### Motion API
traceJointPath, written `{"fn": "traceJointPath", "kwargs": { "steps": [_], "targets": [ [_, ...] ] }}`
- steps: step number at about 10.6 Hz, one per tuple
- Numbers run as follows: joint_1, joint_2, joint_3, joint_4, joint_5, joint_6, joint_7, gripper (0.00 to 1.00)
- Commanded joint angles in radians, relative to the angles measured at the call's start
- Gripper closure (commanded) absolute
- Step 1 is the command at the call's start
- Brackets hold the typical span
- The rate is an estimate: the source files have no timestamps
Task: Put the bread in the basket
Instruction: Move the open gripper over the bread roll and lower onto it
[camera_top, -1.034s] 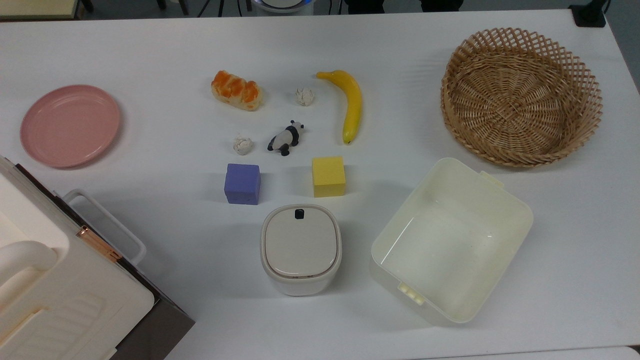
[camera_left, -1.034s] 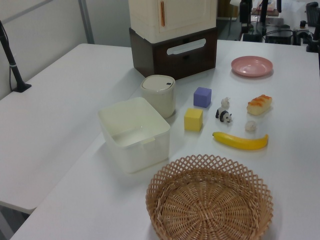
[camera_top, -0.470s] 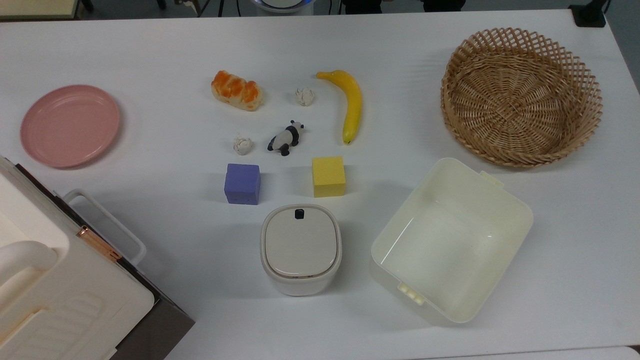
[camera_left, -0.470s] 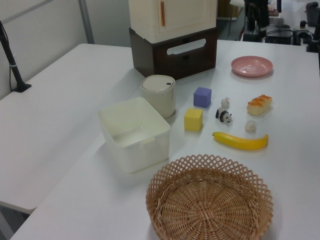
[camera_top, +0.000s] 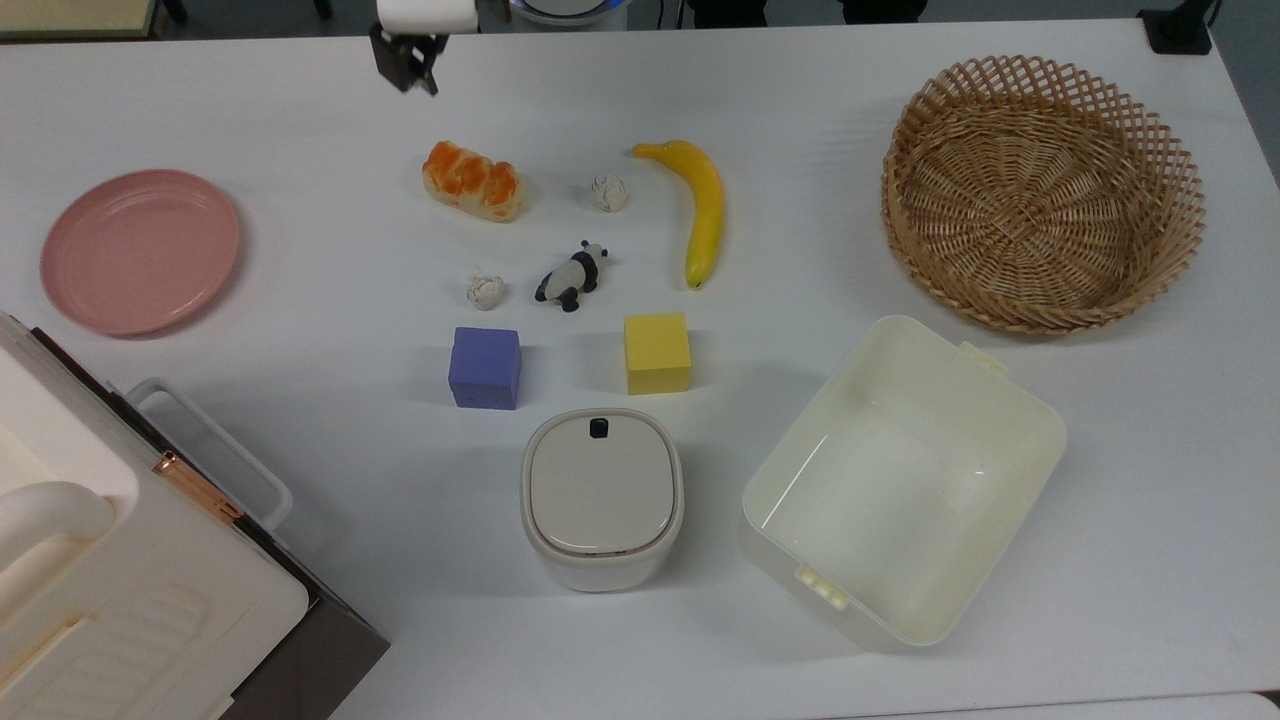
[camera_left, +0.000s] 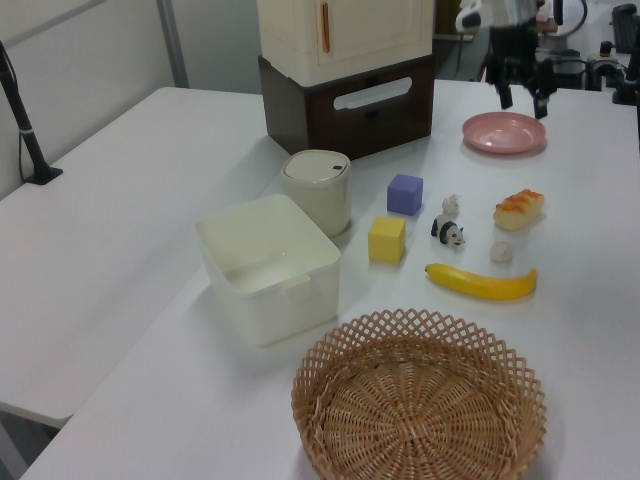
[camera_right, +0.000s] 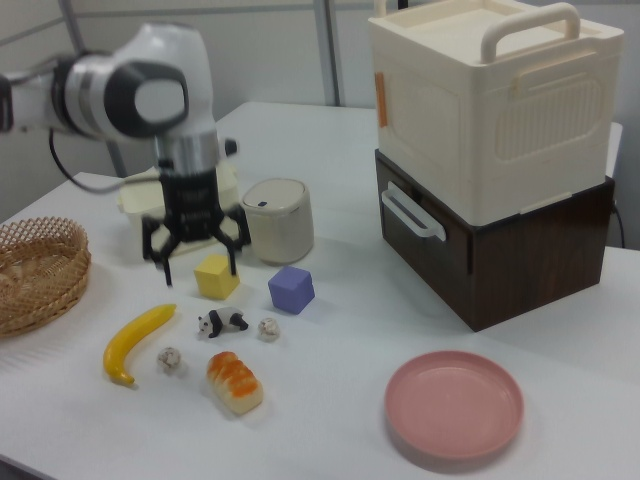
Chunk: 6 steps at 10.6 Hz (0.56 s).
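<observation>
Bread (camera_top: 473, 181) with a bumpy orange glaze and pale sides lies on the white surface (camera_top: 300, 300), between the pink plate (camera_top: 139, 250) and the yellow banana (camera_top: 697, 205) in the top view, well apart from the round wicker basket (camera_top: 1042, 190) at the top view's right. That basket has a tight woven base and an open lattice rim, and holds nothing. The right view shows the arm's white, rounded joint housing (camera_right: 150, 95), which the top view cuts off at its upper edge. The tool (camera_right: 195, 262) hangs pointing straight down with its dark fingers (camera_right: 233, 262) spread wide, gripping nothing; in the top view the tool (camera_top: 405, 65) sits above the bread toward the far edge. The left view shows it raised over the plate's side of the surface.
</observation>
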Motion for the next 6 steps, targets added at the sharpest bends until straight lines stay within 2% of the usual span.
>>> {"fn": "traceJointPath", "kwargs": {
  "steps": [1,2,6],
  "targets": [
    [0.024,-0.025,-0.002,-0.224,-0.068,0.220,-0.024,0.00],
    [0.031,-0.006,0.000,-0.261,-0.082,0.268,-0.023,0.00],
    [0.040,0.109,-0.002,-0.269,-0.091,0.354,0.019,0.00]
  ]
}}
